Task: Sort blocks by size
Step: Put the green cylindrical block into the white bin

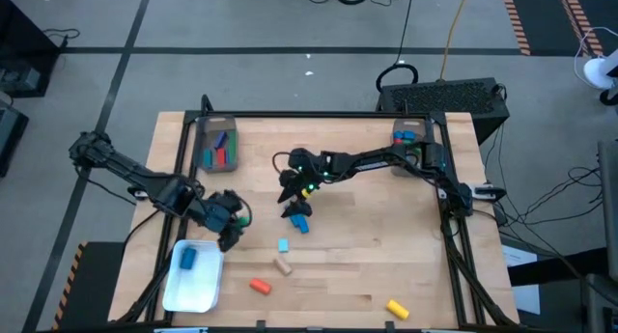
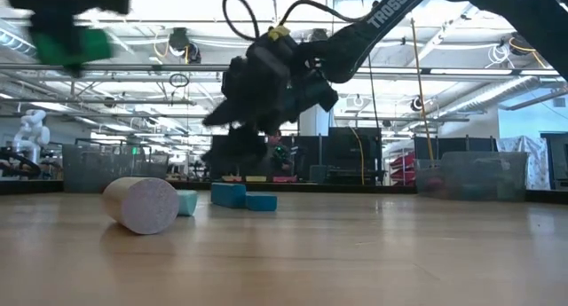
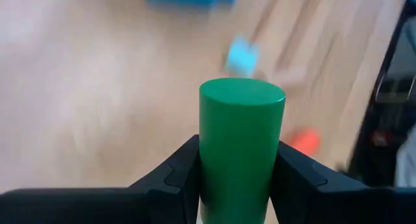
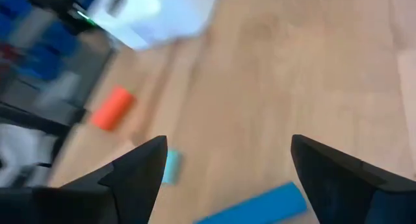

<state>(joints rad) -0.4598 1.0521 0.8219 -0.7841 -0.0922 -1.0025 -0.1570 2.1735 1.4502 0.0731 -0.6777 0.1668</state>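
Observation:
My left gripper is over the table's near left part, beside the white tray, shut on a green cylinder. The low view shows this cylinder high above the table. My right gripper hangs open at mid-table, just above two blue blocks that lie flat on the wood. In the right wrist view a blue bar lies below the spread fingers. A light blue cube, a tan cylinder, an orange cylinder and a yellow block lie loose toward the near edge. My left gripper pinches the green cylinder's curved side between its two fingers. The cylinder lies along the fingers, with its flat free end sticking out past the fingertips. The gripper slants downward. The cylinder is lifted clear of the table.
A blue block lies in the white tray. A clear bin with red, green and blue blocks stands at the far left corner. Another bin stands at the far right. Bare wood stretches across the table's right half.

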